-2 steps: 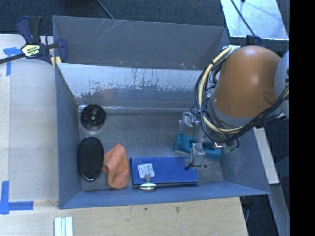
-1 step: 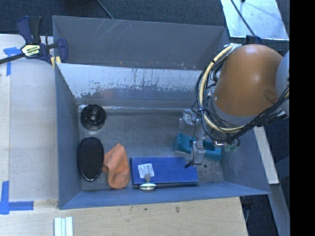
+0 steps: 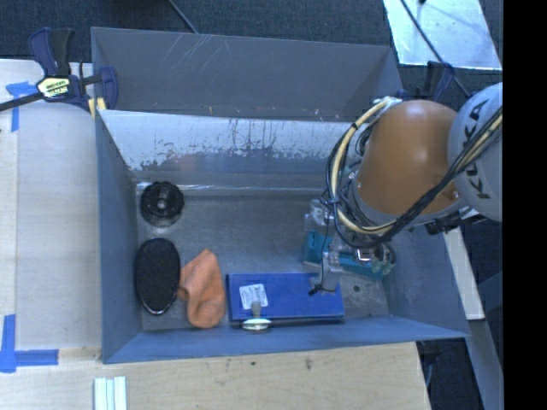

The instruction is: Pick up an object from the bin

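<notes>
The bin is seen as grey-blue, its far wall streaked with dark marks. A round cap and an oval pad are shown in black. The cloth is coloured orange. The box is rendered deep blue, with a white label. The gripper is tinted teal. The wrist cover is coloured orange-brown and is ringed by yellow and black cables.

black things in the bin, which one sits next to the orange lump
The oval black one lies right beside the orange lump; the round black one sits apart, above it in the view.
</notes>
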